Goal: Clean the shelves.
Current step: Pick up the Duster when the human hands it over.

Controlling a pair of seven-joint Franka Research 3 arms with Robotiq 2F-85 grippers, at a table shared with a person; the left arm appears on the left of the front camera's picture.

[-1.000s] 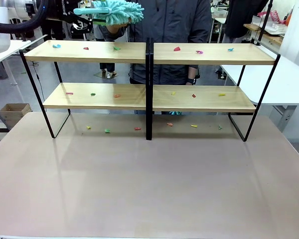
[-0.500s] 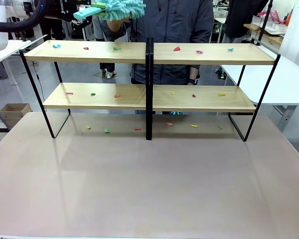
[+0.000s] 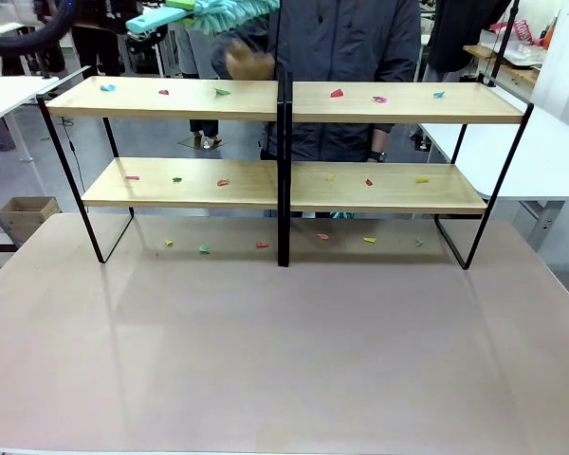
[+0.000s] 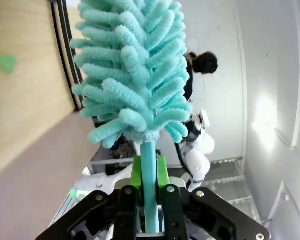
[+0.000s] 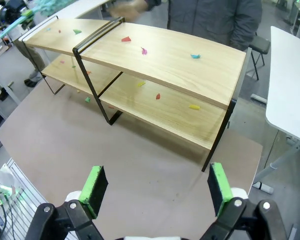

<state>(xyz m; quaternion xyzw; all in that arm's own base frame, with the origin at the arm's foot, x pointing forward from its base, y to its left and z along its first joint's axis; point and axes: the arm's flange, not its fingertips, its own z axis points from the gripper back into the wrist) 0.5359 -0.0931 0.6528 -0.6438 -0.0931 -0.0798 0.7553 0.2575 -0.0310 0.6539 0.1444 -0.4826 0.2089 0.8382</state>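
The shelves (image 3: 218, 182) stand across the far half of the table: two light wooden tiers on a black frame with a centre post. Small coloured scraps (image 3: 337, 93) lie on both tiers and on the table under them. My left gripper (image 4: 149, 172) is shut on the teal handle of a fluffy teal duster (image 4: 132, 75), which is held high above the upper left board (image 3: 213, 11). A person's hand (image 3: 247, 62) is blurred just below the duster head, apart from it. My right gripper (image 5: 156, 189) is open and empty, high above the table in front of the shelves (image 5: 190, 75).
A person in a dark jacket (image 3: 351, 47) stands behind the shelves. White tables stand at the right (image 3: 550, 161) and the left (image 3: 9, 95). A cardboard box (image 3: 28, 213) sits on the floor at the left. The brown table top (image 3: 284, 351) stretches in front of the shelves.
The duster has risen toward the top of the picture in my left gripper. The person's hand has let go of its head and dropped lower.
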